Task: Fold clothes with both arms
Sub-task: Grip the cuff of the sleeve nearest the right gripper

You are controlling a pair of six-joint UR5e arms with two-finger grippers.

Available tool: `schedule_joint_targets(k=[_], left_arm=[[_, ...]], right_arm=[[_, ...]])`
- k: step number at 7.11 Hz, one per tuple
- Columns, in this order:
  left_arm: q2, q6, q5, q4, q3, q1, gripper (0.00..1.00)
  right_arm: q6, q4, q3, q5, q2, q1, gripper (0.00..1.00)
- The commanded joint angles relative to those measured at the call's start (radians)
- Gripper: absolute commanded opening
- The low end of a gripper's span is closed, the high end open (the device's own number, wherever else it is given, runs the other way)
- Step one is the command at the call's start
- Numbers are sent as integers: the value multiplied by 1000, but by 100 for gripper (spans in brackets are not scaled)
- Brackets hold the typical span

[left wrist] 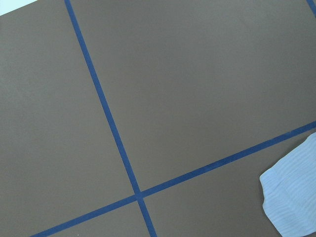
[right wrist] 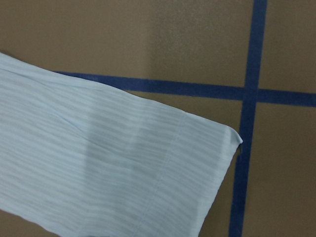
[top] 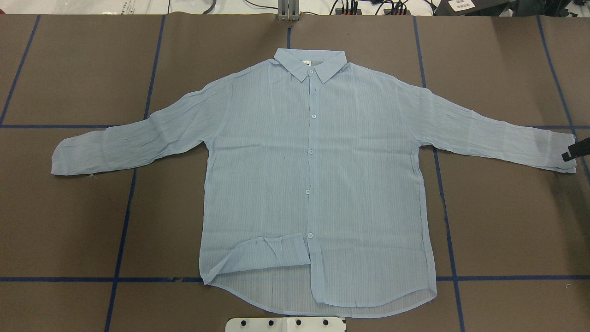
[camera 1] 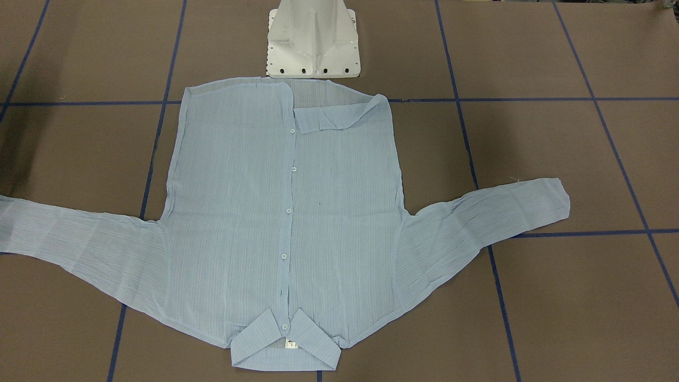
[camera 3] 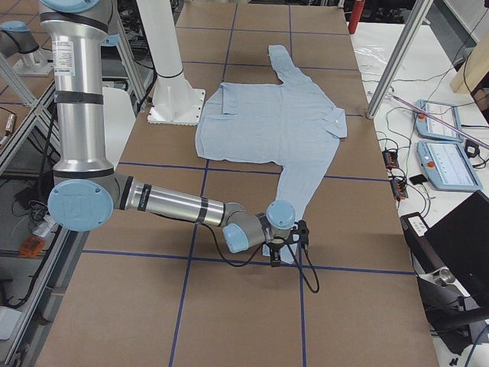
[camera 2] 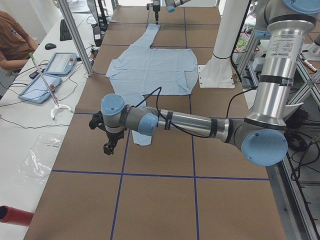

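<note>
One shirt [top: 318, 184] lies between two claws, left claw [camera 2: 108, 146] and right claw [top: 568, 156], at its sleeve ends [top: 62, 159]. Bare surface [top: 83, 221] surrounds both; their opening cannot be told.

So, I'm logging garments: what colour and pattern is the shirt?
Light blue, finely striped shirt; clearest in the right wrist view.

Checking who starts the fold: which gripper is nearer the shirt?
Right. The right gripper hangs over one sleeve cuff of the shirt. The left gripper hangs over bare table, just beyond the other cuff.
</note>
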Motion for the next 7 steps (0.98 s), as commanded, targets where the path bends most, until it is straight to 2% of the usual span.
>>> schedule_joint_targets(k=[1,3,7], left_arm=[[-2,0,0,0,-2,0,100],[-2,-1,2,-25,4,0,100],[-2,0,2,-25,8,0,100]], right_arm=[[0,-8,-22,-8,7,-7,78],[0,-10,-44,-19,23,-16,70],[-1,-11,-59,-16,39,-27,28]])
